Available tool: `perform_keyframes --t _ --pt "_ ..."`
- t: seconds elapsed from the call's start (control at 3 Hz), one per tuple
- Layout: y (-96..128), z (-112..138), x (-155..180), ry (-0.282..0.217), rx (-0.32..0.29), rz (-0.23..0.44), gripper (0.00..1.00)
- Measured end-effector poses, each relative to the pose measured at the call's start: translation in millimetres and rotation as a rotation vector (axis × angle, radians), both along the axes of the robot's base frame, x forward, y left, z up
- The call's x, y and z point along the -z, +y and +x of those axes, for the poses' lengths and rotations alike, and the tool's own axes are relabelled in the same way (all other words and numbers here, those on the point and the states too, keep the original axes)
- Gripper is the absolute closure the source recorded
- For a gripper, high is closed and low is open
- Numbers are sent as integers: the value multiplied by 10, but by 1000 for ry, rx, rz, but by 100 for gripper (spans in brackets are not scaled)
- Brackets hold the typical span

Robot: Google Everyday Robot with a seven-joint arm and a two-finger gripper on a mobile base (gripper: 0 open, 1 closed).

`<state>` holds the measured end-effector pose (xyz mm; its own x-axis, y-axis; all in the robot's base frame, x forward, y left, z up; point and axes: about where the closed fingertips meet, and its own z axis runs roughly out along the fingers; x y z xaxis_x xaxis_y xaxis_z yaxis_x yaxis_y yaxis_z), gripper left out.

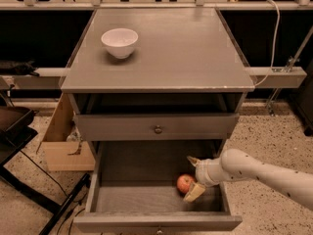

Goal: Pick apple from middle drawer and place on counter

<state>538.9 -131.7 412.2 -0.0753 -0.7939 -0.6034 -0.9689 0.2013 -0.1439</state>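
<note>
Found apple (184, 183) at right, near side of open middle drawer (132, 199). Noted gripper (190, 178) just right of it, spread wide, gripping nothing. Recommend advancing left until apple sits centred between fingers (194, 192), then closing.

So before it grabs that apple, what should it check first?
1. Middle drawer pulled out far enough to reach in: ok.
2. Apple in plain sight, on the drawer floor towards the right front: ok.
3. Gripper down inside the drawer, right beside the apple on its right, jaws spread apart: ok.
4. Apple fully between the jaws, so that closing would catch it: cannot tell from this angle.
5. Bare room on the counter to set it down: ok. Only a white bowl stands there, at the back left.
</note>
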Motion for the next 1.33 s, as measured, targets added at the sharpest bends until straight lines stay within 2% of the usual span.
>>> perform_keyframes --t 0.33,0.67,1.33 --pt "200 -18 276 40 -29 20 24" --pt "324 -39 418 64 -45 27 47" --pt "325 -39 397 64 -45 27 94"
